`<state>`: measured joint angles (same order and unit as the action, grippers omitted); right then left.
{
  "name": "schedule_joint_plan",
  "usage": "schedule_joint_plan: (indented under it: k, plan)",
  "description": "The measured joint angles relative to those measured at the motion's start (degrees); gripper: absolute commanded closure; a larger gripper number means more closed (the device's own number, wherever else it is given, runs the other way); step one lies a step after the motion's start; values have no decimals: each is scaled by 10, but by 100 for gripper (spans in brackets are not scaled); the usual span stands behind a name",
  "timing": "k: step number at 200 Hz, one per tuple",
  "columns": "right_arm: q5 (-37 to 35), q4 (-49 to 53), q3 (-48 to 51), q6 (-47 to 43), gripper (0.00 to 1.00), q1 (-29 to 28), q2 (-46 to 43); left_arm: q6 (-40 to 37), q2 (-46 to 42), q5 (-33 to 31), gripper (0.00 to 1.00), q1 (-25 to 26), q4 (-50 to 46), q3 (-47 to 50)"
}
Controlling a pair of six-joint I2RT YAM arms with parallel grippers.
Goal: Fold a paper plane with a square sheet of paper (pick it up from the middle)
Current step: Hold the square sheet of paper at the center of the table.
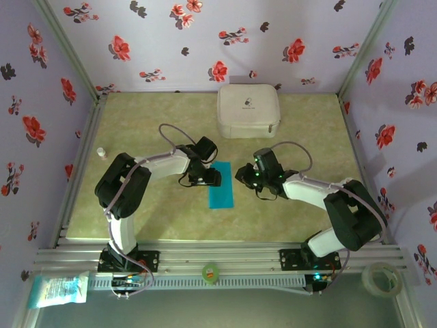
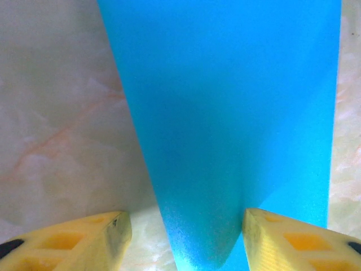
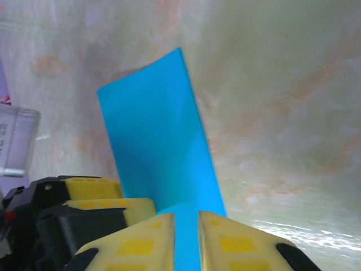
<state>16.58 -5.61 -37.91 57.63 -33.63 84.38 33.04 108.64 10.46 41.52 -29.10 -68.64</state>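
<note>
Fingers first: the left fingers [image 2: 73,240] stand well apart, straddling the left edge of the square sheet of paper [image 1: 220,188] and gripping nothing, probably poised to pin or crease it. The right fingers [image 3: 135,245] are drawn almost together with a thin slit of blue between them; whether they truly pinch the edge, I cannot tell. The sheet lies in the middle of the bench [image 1: 157,212], doubled into a narrow strip, with the white case [image 1: 248,109] at twelve o'clock. Left comes in at ten o'clock of the strip, right at two o'clock, so each arm seems to work its own long edge
</note>
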Motion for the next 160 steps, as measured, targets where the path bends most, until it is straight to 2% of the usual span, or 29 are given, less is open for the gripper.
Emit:
schedule_joint_plan:
  k: [38, 77, 160]
  plan:
    - [17, 9, -35, -19, 100, -22, 38, 0, 0, 0, 42, 0, 0, 0]
    - [31, 22, -69, -30, 100, -38, 99, 0, 0, 0, 42, 0, 0, 0]
    - [37, 25, -85, -32, 100, -39, 140, 0, 0, 0, 42, 0, 0, 0]
